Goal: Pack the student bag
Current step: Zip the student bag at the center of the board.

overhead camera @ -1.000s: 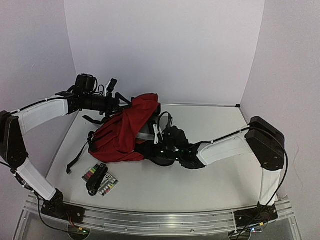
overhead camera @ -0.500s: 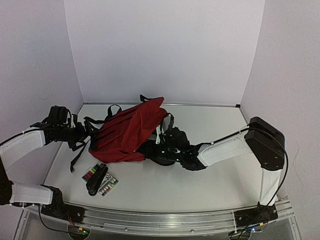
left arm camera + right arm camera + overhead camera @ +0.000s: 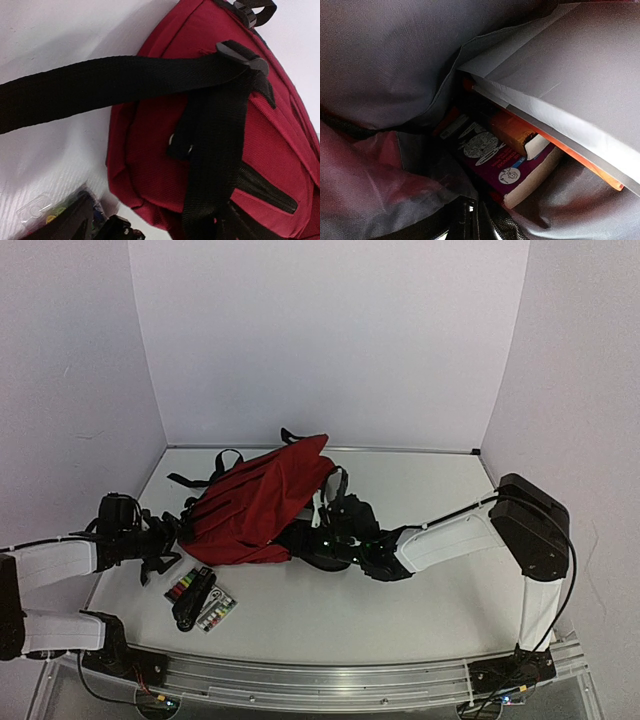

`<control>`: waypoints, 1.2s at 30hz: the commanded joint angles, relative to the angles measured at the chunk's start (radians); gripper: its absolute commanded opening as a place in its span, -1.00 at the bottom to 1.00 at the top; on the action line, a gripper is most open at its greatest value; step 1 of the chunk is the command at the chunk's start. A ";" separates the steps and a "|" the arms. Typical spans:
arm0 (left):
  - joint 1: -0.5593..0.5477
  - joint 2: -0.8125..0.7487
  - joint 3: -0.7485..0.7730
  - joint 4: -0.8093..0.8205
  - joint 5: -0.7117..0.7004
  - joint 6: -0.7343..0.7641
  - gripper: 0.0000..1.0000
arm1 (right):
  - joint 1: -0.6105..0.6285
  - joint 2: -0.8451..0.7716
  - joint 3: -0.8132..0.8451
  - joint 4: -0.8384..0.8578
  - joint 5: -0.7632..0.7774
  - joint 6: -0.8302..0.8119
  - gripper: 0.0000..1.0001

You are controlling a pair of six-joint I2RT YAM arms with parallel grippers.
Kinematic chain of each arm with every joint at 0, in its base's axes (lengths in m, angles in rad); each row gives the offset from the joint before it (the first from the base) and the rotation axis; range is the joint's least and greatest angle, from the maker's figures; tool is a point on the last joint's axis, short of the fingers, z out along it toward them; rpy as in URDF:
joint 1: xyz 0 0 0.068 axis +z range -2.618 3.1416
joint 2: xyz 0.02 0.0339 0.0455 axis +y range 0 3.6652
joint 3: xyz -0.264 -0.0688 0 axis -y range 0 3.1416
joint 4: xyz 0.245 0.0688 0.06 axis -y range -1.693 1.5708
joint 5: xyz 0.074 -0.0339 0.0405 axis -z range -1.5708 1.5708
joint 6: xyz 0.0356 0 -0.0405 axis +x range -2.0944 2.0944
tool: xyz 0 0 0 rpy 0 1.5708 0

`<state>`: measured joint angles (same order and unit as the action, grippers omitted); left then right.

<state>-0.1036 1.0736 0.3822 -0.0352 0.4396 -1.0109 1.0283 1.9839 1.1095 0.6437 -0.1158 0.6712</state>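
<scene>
The student bag point(image 3: 255, 512) is laid on its side on the white table point(image 3: 420, 610), a bit left of the middle, and its open mouth is turned to the right. The right gripper point(image 3: 312, 538) is pushed into that mouth. Its fingers are hidden from above, but they are together. In the right wrist view, grey lining point(image 3: 385, 60) is seen all around. A purple book point(image 3: 502, 167) with white cartoon pictures is tucked deep inside, and a smaller orange book point(image 3: 517, 132) is rested on it. The left gripper point(image 3: 168, 537) is held low at the bag's left end, close to the black straps. A wide black strap point(image 3: 115, 82) is stretched across the left wrist view, up to a black buckle point(image 3: 242, 55) on the red cloth. No fingers are shown there, but they are wide apart. Two small clear packs point(image 3: 200, 600) of coloured bits are laid just in front of the bag.
</scene>
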 commanded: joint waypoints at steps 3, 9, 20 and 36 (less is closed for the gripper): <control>0.003 0.068 -0.005 0.226 0.044 -0.072 0.04 | -0.003 -0.047 0.003 0.079 0.037 0.007 -1.00; 0.003 0.091 -0.008 0.236 0.021 -0.072 -0.80 | -0.003 -0.086 -0.032 0.092 0.086 0.006 -1.00; 0.090 0.099 0.089 0.173 0.024 0.018 -1.00 | -0.003 -0.293 -0.187 0.090 0.351 0.030 -1.00; 0.332 0.317 0.381 0.117 0.167 0.255 -1.00 | -0.145 -0.355 -0.314 0.081 0.280 0.152 -1.00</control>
<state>0.1934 1.3378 0.6138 0.0150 0.6388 -0.8709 0.9291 1.6349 0.8057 0.6559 0.1865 0.7806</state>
